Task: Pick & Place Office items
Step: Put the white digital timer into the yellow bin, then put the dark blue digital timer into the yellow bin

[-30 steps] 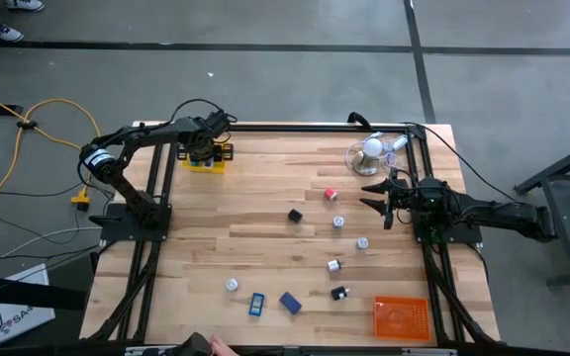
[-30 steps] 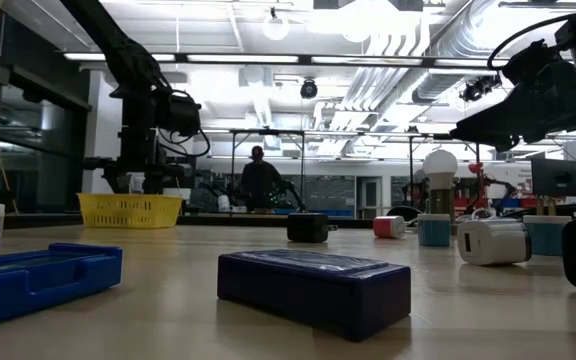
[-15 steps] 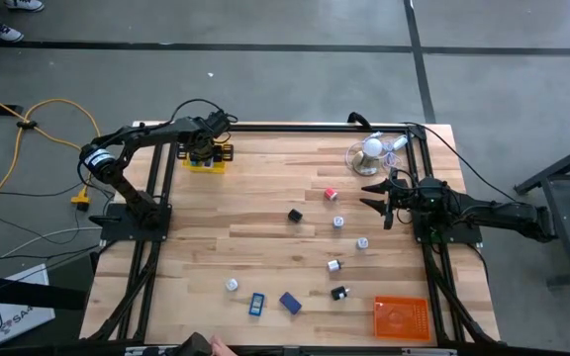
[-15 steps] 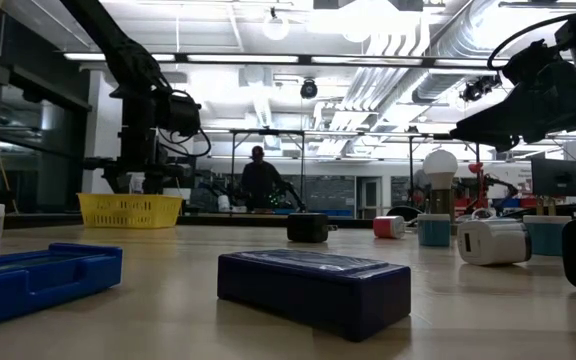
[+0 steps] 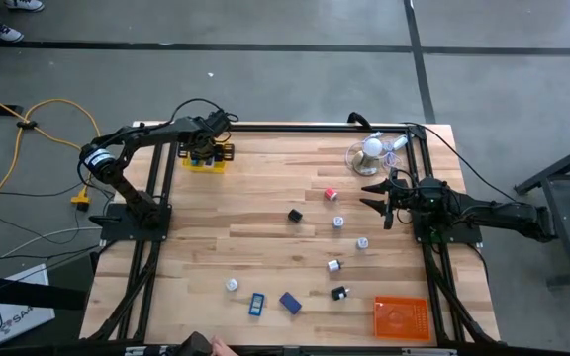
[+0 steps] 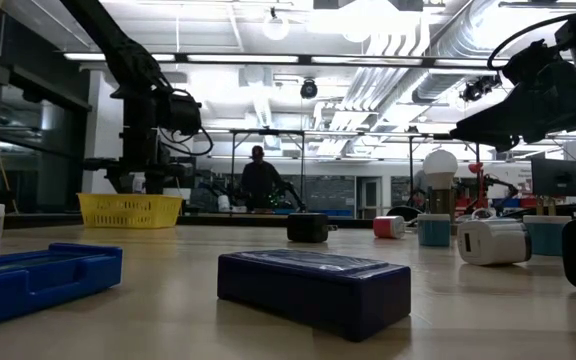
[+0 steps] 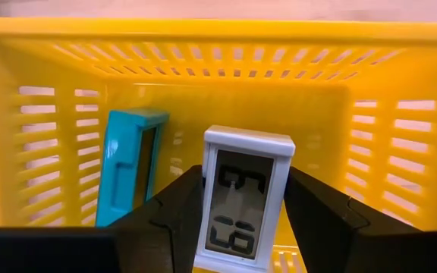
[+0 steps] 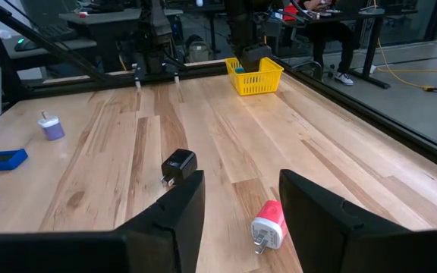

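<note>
Yellow basket (image 7: 400, 152) fills our left wrist view, and right between the left tool's (image 7: 240, 227) dark fingers we see a white little LCD clock (image 7: 245, 199) gripped upright, with a teal piece (image 7: 131, 163) leaning against the basket wall just beside it. Over on the far corner of the wooden worktop (image 5: 265, 213) that's where the left tool (image 5: 202, 148) sits, above the basket (image 5: 206, 158). Our right tool (image 5: 376, 196) hangs with fingers partly open and nothing in them, a red-and-white plug (image 8: 268, 224) lying between them and a black adapter (image 8: 177, 166) just past.
</note>
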